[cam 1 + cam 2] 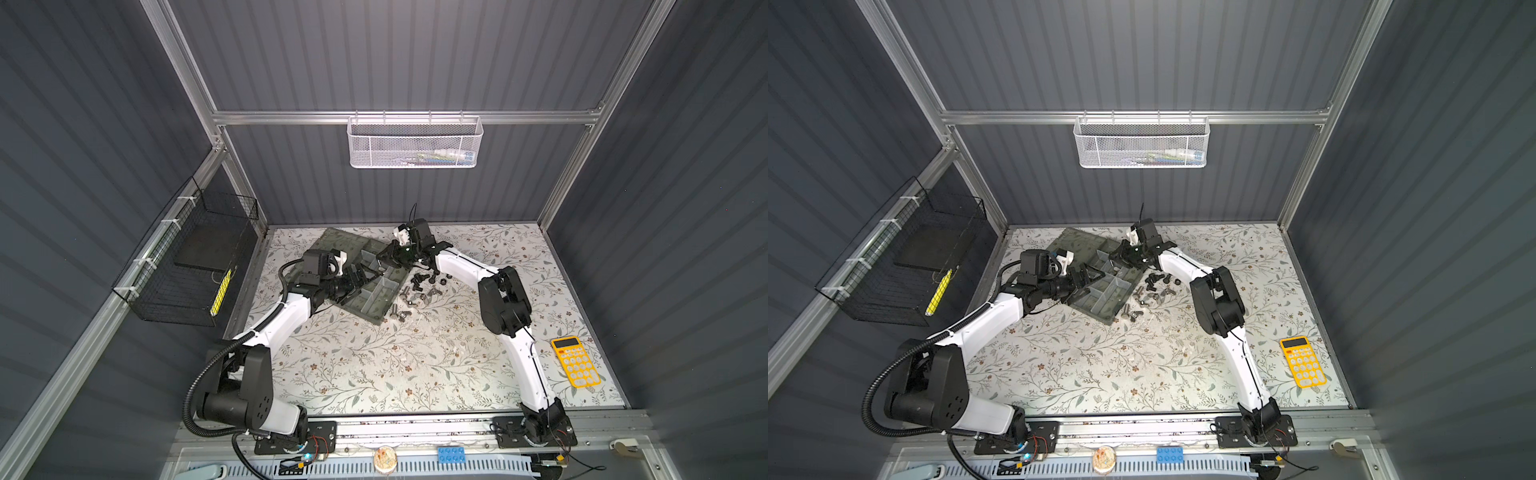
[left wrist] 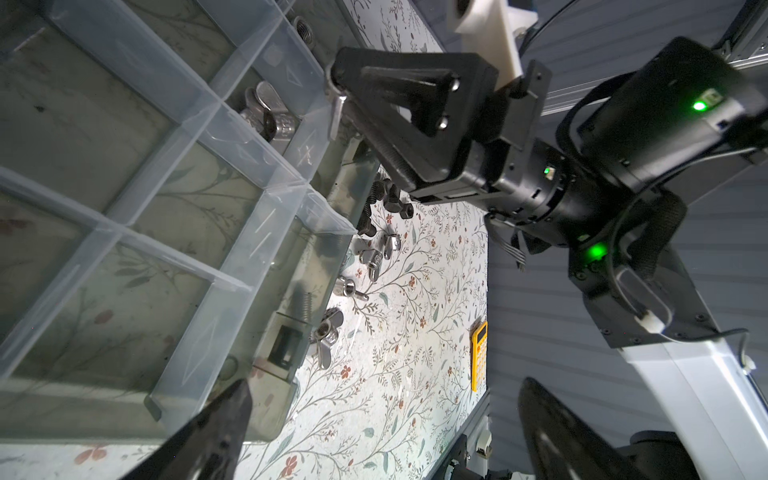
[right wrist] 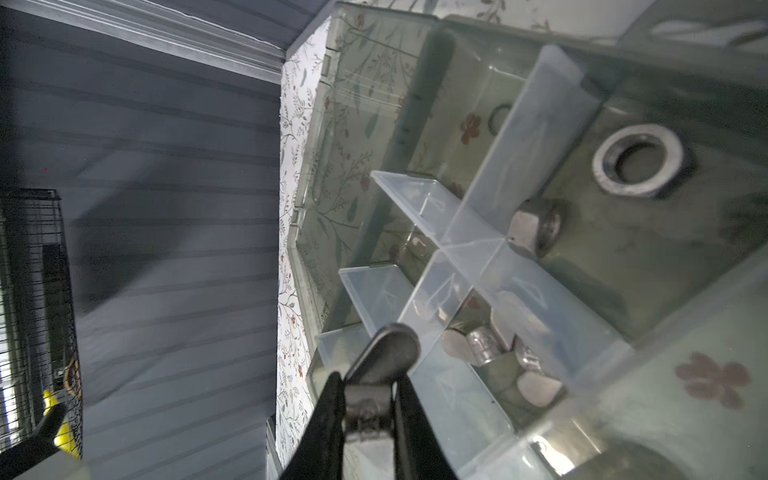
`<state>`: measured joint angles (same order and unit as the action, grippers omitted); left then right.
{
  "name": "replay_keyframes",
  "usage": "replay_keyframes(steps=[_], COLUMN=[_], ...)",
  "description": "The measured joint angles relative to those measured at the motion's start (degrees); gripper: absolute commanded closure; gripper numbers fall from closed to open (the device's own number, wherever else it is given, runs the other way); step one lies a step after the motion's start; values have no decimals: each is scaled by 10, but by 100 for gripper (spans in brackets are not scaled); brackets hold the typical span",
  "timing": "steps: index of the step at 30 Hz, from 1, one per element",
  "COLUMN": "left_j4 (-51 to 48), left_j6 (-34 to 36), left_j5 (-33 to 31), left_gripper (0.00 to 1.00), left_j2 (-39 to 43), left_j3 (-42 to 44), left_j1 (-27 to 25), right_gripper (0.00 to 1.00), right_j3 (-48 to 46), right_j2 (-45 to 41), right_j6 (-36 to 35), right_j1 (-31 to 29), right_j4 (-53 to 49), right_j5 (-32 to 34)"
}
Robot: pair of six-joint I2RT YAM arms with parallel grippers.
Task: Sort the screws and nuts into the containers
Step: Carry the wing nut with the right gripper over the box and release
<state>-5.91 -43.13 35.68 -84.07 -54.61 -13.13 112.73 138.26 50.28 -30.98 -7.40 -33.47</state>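
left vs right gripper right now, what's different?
Jaws: the left gripper stands wide open; the right gripper is shut.
Load: the left gripper holds nothing; the right gripper pinches a silver wing nut.
Place: in both top views the left gripper sits at the left side of the organizer box, and the right gripper is over its far end.
Shared: both are black and both are at the box.

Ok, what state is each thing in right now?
left pincer: open, empty.
right pincer: shut on wing nut, over the organizer box.
organizer box: lid open.
loose screws and nuts: unsorted, lying beside the box.
calculator: face up.
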Motion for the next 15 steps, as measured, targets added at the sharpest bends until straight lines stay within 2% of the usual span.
replay_keyframes(steps=[4,11,15], left_j4=[3,4,3], left_j6=[0,0,1], left_j5=[4,5,6], left_gripper=[0,0,0], left_j2=[0,0,0], left_j3=[4,14,14], left_j1=[3,4,5], right_gripper=[83,72,70], right_j3=[0,19,26], right_j2=[11,12,13], right_j6=[1,-10,-15], right_j1=[-2,-2,-2], right_j4=[-10,-27,-36], right_j5=[0,0,2])
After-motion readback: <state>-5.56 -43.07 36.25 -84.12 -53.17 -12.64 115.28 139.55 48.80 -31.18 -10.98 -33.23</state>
